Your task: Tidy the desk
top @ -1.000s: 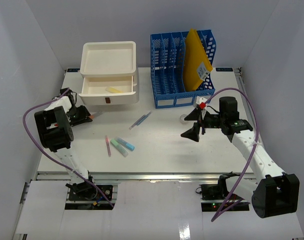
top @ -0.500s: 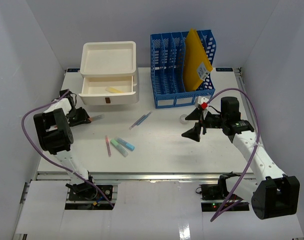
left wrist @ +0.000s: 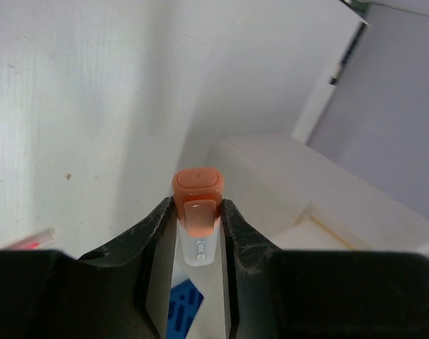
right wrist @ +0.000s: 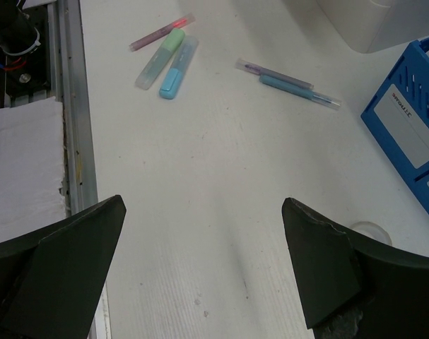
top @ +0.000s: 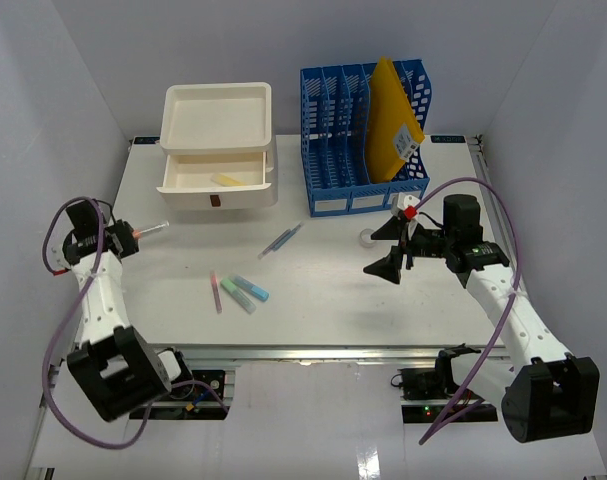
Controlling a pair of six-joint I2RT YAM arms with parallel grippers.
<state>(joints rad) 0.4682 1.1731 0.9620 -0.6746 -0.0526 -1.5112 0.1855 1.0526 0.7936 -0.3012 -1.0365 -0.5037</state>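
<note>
Left gripper (left wrist: pixel 198 215) is clamping an orange-capped marker (left wrist: pixel 198 185) at frame left, above the desk (top: pixel 323 300) that is filling mid-frame. Right gripper (top: pixel 387 250) is hanging wide open, centre-right. Probably the stowing step: next move calls for carrying the marker to the open drawer (top: pixel 208 180), upper left.

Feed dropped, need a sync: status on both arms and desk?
Left pincer shut on orange-capped marker. Right pincer open, empty, above desk. Highlighters, pens loose mid-desk; drawer open.

Fingers (right wrist: pixel 51 268) spread over desk (right wrist: pixel 221 205), highlighters (right wrist: pixel 168 63), pens (right wrist: pixel 288 83), blue rack (right wrist: pixel 412 120)
</note>
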